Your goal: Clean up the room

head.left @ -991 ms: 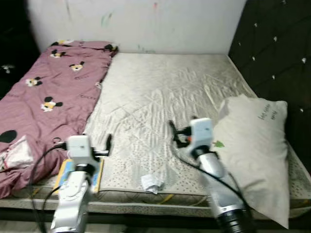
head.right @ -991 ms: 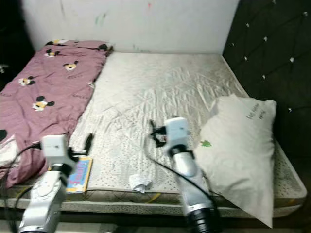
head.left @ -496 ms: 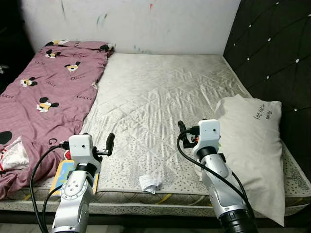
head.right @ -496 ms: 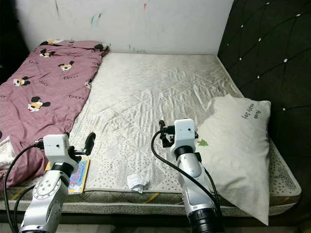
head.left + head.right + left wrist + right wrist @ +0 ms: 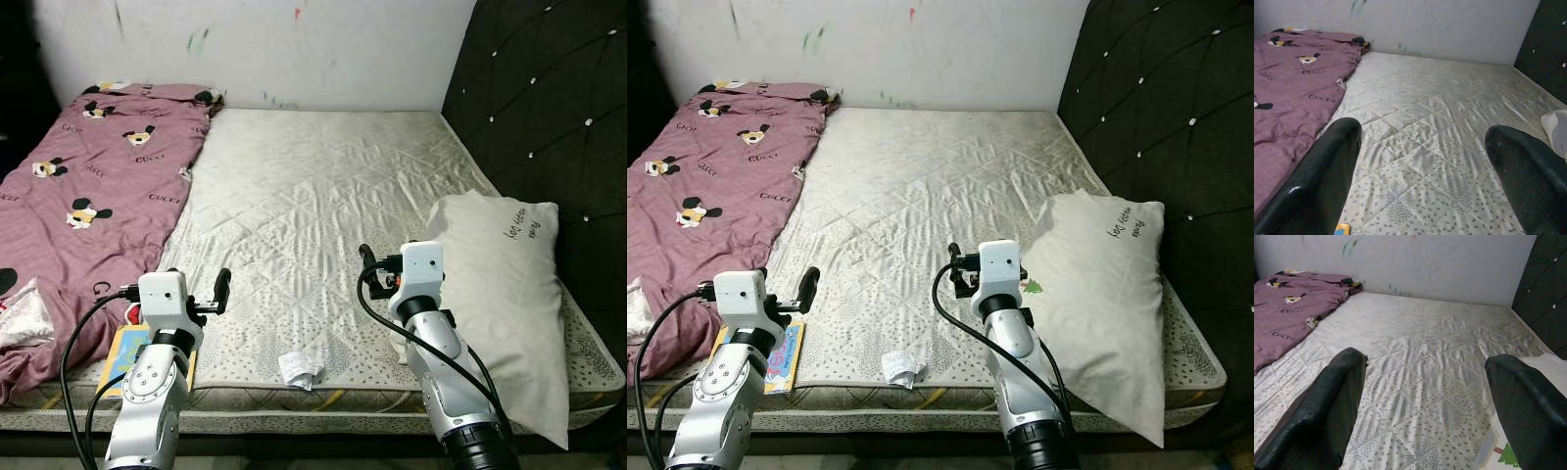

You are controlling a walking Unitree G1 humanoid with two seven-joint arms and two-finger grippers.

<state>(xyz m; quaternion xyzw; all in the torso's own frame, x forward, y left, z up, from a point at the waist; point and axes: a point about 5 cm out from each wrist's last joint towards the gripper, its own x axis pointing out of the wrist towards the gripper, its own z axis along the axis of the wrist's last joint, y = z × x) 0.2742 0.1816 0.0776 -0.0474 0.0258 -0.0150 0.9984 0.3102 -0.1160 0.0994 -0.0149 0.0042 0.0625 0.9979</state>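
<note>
A crumpled white paper (image 5: 302, 368) lies near the front edge of the bare quilted mattress (image 5: 313, 176). A colourful thin book (image 5: 120, 352) rests at the front left edge, partly hidden under my left arm. A white pillow (image 5: 505, 284) lies on the mattress's right side. A pink cartoon-print blanket (image 5: 88, 186) covers the left side. My left gripper (image 5: 1422, 131) hovers open over the front left of the mattress, holding nothing. My right gripper (image 5: 1425, 357) is open and holds nothing, just left of the pillow.
A black padded headboard (image 5: 549, 108) rises along the right. A marked white wall (image 5: 274, 49) closes the far end. A crumpled white item (image 5: 20, 318) lies on the blanket at the far left. The mattress's front edge (image 5: 323, 401) runs below both arms.
The whole picture has shifted a little and sharpened, so the camera moved. Both arms hold much the same raised pose with fingers apart.
</note>
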